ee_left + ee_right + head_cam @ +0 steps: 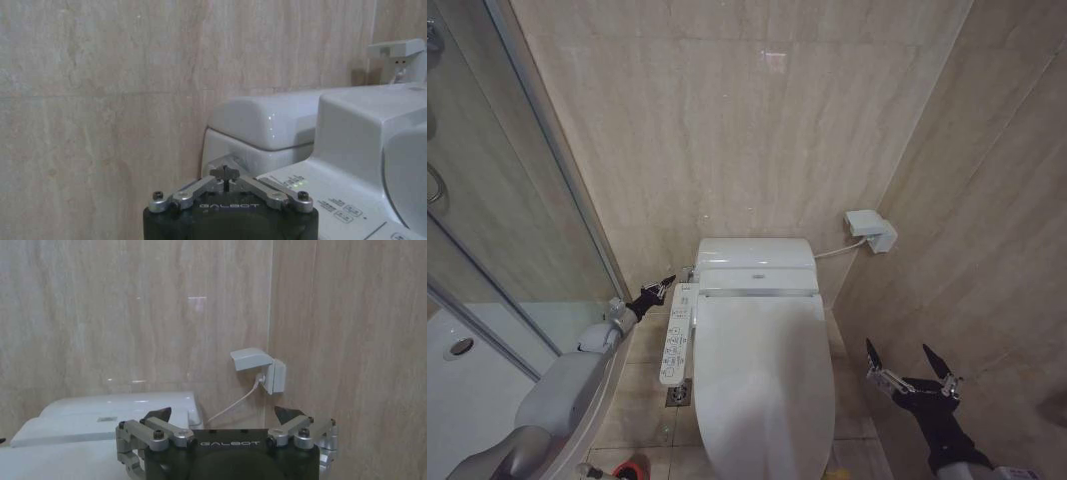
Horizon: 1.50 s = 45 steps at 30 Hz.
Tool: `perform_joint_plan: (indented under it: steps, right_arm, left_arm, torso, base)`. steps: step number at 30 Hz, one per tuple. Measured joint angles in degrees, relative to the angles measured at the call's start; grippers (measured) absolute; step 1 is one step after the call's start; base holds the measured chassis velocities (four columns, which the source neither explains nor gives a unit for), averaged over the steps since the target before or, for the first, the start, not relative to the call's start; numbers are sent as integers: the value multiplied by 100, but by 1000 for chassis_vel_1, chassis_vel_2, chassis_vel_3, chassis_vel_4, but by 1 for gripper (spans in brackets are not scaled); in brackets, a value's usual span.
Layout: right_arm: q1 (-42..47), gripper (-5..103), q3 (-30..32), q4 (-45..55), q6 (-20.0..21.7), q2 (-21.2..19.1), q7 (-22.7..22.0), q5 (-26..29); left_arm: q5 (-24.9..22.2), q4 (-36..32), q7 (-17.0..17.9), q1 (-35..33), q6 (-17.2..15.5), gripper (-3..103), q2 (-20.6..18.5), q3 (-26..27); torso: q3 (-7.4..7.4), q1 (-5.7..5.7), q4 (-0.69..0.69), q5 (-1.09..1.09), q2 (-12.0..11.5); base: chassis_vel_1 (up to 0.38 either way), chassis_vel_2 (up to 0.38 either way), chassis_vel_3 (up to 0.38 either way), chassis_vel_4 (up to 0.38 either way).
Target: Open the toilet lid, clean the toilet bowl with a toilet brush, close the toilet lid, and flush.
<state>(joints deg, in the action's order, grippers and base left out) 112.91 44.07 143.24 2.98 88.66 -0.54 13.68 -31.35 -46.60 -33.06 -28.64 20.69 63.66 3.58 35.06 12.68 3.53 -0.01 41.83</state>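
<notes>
Head view: closed toilet lid (pixel 762 385) between left gripper (pixel 663 286), jaws together, and right gripper (pixel 910 361), jaws apart.

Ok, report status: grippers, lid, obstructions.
Left gripper shut, by the button panel's rear end, beside the tank. Right gripper open, holding nothing, right of the toilet. Toilet lid down. Nothing on the lid.

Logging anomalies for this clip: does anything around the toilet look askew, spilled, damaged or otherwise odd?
Nothing stands out. The toilet lid lies flat and closed, and the button panel sits straight along its side. The left gripper, shut, is at the panel's far end; the right gripper hangs open beside the toilet.
</notes>
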Motion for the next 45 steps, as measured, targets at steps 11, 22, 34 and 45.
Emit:
perform_joint_plan:
  steps: [11,22,34,45]
  right_arm:
    - [0,100,0,0,0,0,0,0]
    - [0,100,0,0,0,0,0,0]
    - [0,100,0,0,0,0,0,0]
    - [0,100,0,0,0,0,0,0]
  left_arm:
    - [28,176,-196,83,48,0,-1,-60]
    - [19,257,-319,220,84,0,-11,-119]
    - [5,432,-461,364,70,0,67,-272]
    - [5,627,-597,539,61,0,140,-271]
  torso:
    - [0,0,0,1,0]
    - [0,0,0,1,0]
    - [0,0,0,0,0]
    - [0,0,0,0,0]
  base:
    - [0,0,0,0]
    - [0,0,0,0]
    - [0,0,0,0]
    - [0,0,0,0]
